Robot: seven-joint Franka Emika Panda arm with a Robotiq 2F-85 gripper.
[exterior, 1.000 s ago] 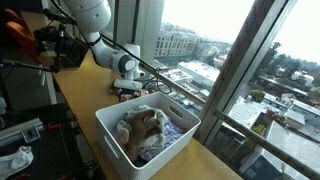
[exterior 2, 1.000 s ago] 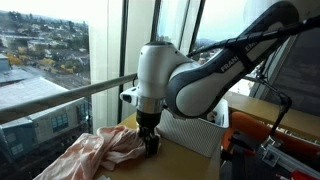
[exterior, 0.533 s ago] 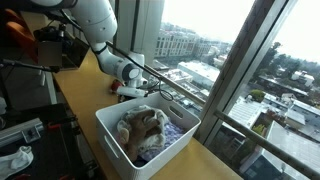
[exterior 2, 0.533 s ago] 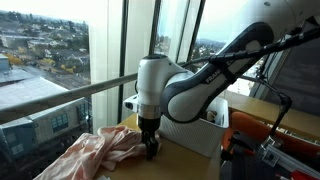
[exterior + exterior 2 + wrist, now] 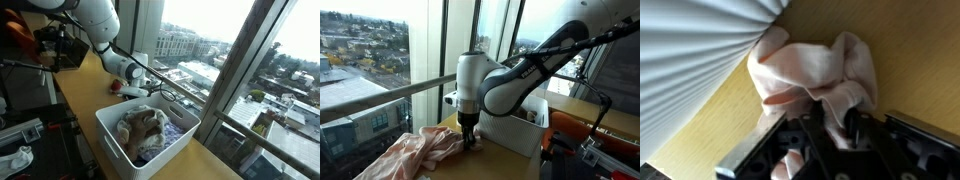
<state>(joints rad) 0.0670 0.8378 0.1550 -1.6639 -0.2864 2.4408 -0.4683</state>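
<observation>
End effector [image 5: 835, 126] grips a fold of pink cloth [image 5: 812, 62] beside the white basket [image 5: 517, 138].

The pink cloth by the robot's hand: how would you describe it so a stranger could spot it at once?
Find the wooden counter along the big windows, then the white basket standing on it. The pink cloth lies crumpled on the counter just outside that basket, with the hand down on its edge. Unlike the laundry heaped in the basket, it is loose on the wood.
</observation>
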